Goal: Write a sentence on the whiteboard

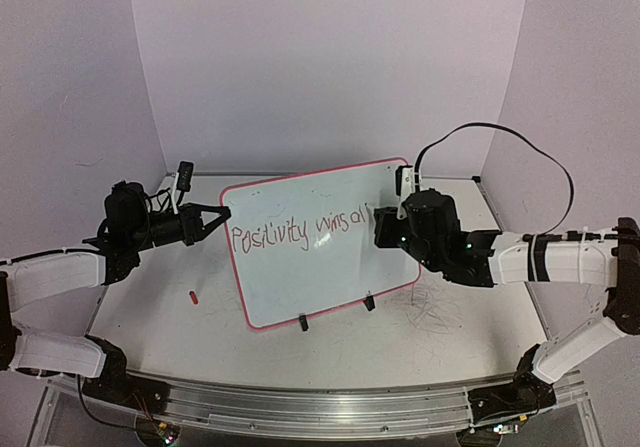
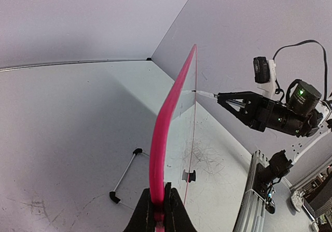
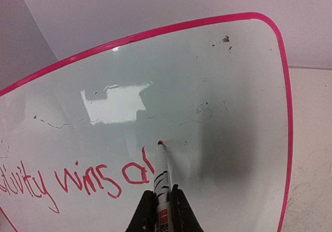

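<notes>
Between the clamped fingers of the right gripper (image 3: 162, 200) sits a marker (image 3: 162, 179), tip touching the whiteboard (image 3: 207, 86) just past the sentence (image 3: 88, 180). The left gripper (image 2: 158, 195) pinches the whiteboard's rim.

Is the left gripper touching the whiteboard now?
Touching. The left wrist view shows the left gripper shut on the pink rim of the whiteboard, which runs between its fingers.

Soft, diffuse light with a faint lavender cast; all views are bright. A bright rectangular glare patch sits on the whiteboard (image 3: 223, 76) in my right wrist view, beside a broad grey shadow near my right end effector (image 3: 163, 194). Both wrist lenses bow the board's rim; the top view is slightly soft.
</notes>
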Motion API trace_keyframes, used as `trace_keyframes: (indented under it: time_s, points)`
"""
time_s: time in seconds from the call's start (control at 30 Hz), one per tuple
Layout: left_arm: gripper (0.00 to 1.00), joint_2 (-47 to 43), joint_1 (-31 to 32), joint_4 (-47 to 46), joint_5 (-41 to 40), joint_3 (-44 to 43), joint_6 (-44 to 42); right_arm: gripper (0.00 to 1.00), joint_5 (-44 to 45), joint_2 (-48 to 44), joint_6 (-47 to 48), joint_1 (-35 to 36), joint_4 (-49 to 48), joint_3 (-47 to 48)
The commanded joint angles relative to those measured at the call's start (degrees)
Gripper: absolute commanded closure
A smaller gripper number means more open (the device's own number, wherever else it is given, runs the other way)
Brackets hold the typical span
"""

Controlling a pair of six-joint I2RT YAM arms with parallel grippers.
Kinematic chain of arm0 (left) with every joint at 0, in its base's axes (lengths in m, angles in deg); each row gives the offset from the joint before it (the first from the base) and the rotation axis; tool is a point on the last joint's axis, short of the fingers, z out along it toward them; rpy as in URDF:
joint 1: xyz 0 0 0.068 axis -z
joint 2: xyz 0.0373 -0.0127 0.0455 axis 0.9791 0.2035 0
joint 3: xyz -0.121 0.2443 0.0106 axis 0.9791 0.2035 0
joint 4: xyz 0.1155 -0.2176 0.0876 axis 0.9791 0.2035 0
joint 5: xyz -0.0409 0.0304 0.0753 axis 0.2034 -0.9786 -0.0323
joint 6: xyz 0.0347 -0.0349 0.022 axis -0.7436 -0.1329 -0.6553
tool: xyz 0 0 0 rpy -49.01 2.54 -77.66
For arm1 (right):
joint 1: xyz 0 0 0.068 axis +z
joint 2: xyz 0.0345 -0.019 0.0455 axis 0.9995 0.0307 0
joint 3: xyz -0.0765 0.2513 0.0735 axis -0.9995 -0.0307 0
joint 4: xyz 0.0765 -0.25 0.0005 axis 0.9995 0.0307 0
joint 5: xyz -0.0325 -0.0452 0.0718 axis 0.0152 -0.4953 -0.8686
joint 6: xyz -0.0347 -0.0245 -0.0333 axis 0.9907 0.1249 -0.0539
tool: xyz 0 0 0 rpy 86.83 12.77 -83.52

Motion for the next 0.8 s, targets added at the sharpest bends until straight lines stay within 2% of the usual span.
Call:
trace_keyframes:
  time_s: [0.0,0.4,0.77]
  points:
    - [1.00,0.03,0.72,0.31,-0.11,-0.47,-3.38,1.00,-1.64,-1.09,-2.07,-0.23,0.05,-2.16]
    - [1.00,-0.12,0.72,0.32,-0.23,-0.55,-3.21,1.00,-1.97,-2.48,-4.73,0.39,1.41,-5.53]
    - [1.00,0.28,0.74,0.33,-0.20,-0.64,-3.38,1.00,1.73,-6.53,-2.86,-0.02,2.25,-4.83]
